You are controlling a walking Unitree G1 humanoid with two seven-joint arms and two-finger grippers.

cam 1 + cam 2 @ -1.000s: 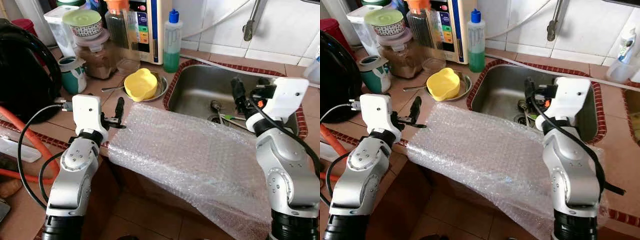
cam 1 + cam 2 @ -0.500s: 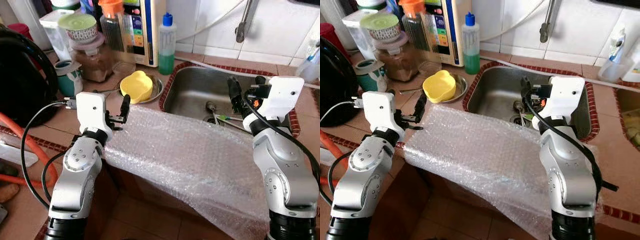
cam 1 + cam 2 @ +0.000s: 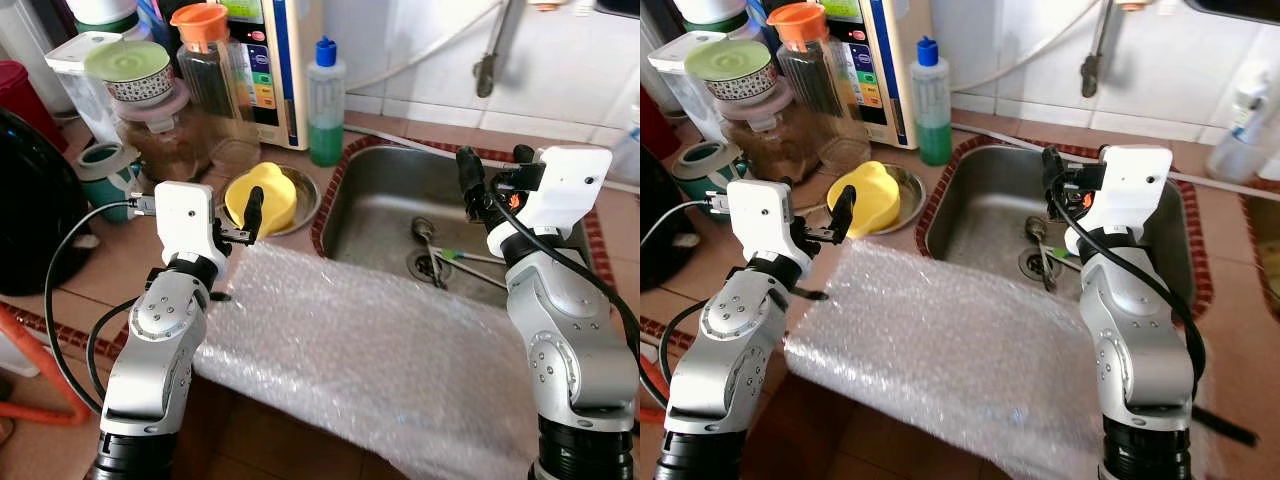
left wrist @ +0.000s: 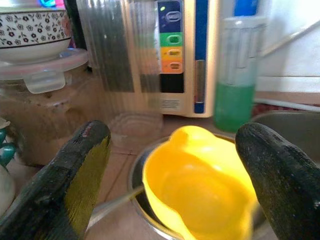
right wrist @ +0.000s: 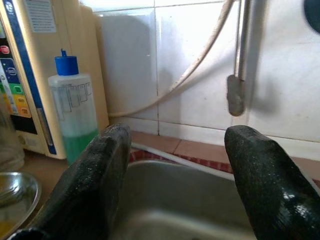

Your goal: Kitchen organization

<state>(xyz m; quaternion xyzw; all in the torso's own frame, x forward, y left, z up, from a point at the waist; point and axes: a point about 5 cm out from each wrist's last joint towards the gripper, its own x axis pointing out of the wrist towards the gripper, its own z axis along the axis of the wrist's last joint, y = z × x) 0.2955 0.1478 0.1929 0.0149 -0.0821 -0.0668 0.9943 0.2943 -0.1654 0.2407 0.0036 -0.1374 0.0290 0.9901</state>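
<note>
Bubble wrap (image 3: pixel 380 350), a crinkly clear sheet, drapes over the bench's front edge before the steel sink (image 3: pixel 385 205), its long axis along that edge. Just beyond the left claw (image 4: pixel 172 165), whose fingers stand apart and empty, sits a glossy yellow cup (image 3: pixel 262 196) in a metal bowl. Right claw (image 5: pixel 180 175), also spread, hovers over the sink, farther off.

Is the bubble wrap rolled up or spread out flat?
Spread out. The bubble wrap lies as one open sheet over the counter's front edge beside the sink, hanging down toward the floor.
</note>
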